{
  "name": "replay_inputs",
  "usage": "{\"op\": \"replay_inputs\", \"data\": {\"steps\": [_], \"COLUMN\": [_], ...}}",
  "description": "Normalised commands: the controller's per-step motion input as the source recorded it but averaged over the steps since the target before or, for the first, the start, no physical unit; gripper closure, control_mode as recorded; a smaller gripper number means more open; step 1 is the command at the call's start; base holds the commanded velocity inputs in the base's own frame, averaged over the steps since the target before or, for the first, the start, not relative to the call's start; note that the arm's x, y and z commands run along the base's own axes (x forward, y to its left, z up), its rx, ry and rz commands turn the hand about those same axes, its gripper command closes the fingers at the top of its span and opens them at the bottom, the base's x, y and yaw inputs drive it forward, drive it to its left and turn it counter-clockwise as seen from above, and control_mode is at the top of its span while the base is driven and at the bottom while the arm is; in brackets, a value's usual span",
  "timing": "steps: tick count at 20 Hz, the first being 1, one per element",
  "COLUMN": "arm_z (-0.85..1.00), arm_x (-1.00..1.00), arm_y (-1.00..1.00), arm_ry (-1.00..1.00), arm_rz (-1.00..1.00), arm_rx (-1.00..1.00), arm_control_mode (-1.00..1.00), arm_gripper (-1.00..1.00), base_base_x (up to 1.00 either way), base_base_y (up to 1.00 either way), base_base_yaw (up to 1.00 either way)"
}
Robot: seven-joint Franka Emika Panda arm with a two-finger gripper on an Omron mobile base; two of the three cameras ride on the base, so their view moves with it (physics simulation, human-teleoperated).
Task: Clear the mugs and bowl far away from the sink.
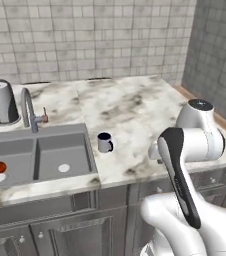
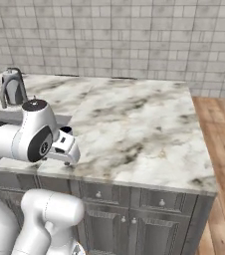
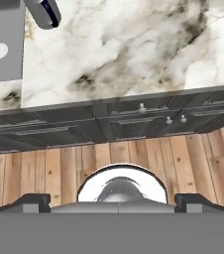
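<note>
The jaws (image 3: pixel 112 201) stood wide and empty, out past the bench (image 1: pixel 135 107) edge. The grey mug (image 1: pixel 104 142) sat well ahead of them beside the sink (image 1: pixel 35 160); probably light, rigid, slick, best pinched across its rim.

Back wall (image 1: pixel 95 35) w/ light beige-grey square tiles; side wall (image 1: pixel 217 55) on the right in darker grey tile. White marble countertop w/ grey-brown veining (image 2: pixel 134 129) runs along the back. Dark grey panelled cabinet fronts (image 2: pixel 129 219) below, w/ small round silver knobs (image 2: pixel 162 202) on drawers & doors. Warm brown wood-plank floor (image 2: pixel 224 164) beside the cabinet run. Light is even, soft, no hard shadows.
</note>
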Motion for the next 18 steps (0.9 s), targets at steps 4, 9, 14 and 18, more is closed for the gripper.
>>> {"op": "replay_inputs", "data": {"steps": [4, 9, 14, 18], "arm_z": [0.0, 0.0, 0.0, 0.0], "arm_x": [0.0, 0.0, 0.0, 0.0], "arm_y": [0.0, 0.0, 0.0, 0.0], "arm_ry": [0.0, 0.0, 0.0, 0.0], "arm_rz": [0.0, 0.0, 0.0, 0.0], "arm_rx": [0.0, 0.0, 0.0, 0.0], "arm_control_mode": [1.0, 1.0, 1.0, 1.0], "arm_gripper": [-1.0, -1.0, -1.0, -1.0], "base_base_x": [0.49, 0.3, 0.26, 0.35], "base_base_y": [0.44, 0.53, 0.23, 0.0], "base_base_yaw": [-0.18, -0.1, -0.01, 0.09]}}
